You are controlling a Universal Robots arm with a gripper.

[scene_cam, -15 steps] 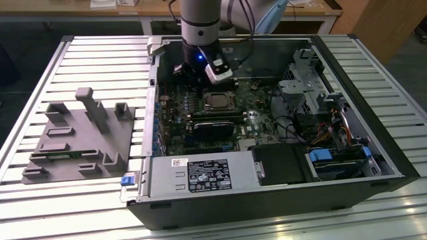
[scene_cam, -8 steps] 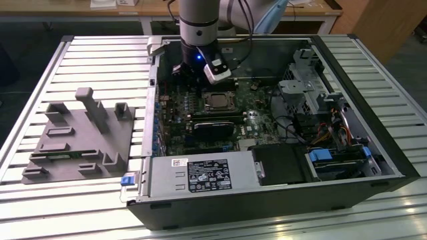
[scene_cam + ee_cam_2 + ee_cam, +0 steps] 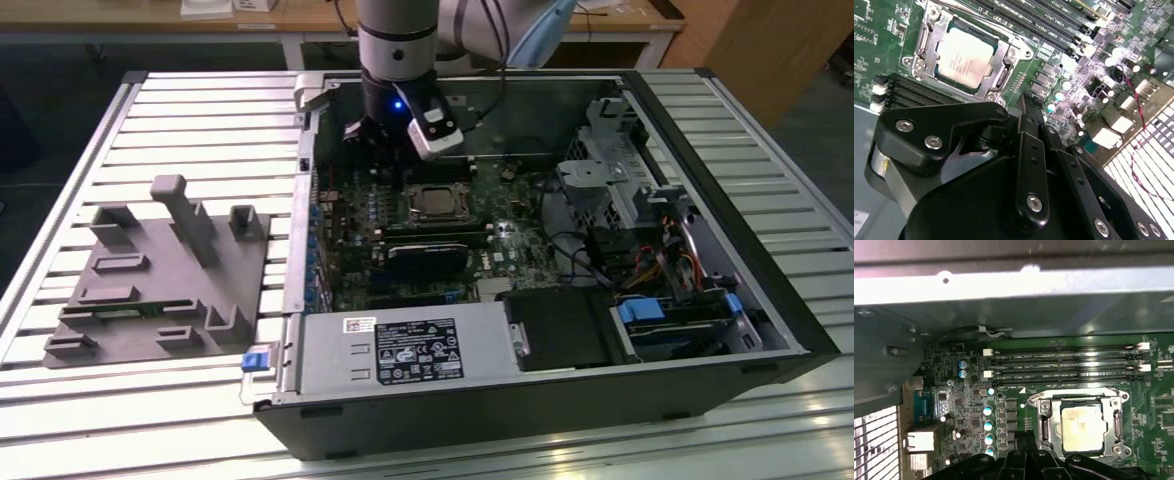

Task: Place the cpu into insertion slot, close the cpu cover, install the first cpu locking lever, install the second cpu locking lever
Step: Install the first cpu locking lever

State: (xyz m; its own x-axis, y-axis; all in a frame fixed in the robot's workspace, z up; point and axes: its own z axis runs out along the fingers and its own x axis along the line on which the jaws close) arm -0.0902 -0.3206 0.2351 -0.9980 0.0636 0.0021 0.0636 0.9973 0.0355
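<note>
Sitting in the one insertion slot, the single cpu shows its dull metal top through the window of the one cpu cover, which lies flat around it. In the first wrist view, four long memory slots run side by side just beyond the socket. The one gripper is closed with nothing between its tips, near a corner of the socket but apart from it. In the exterior view, one grey fixture rests on the slatted table, close beside the computer case.
</note>
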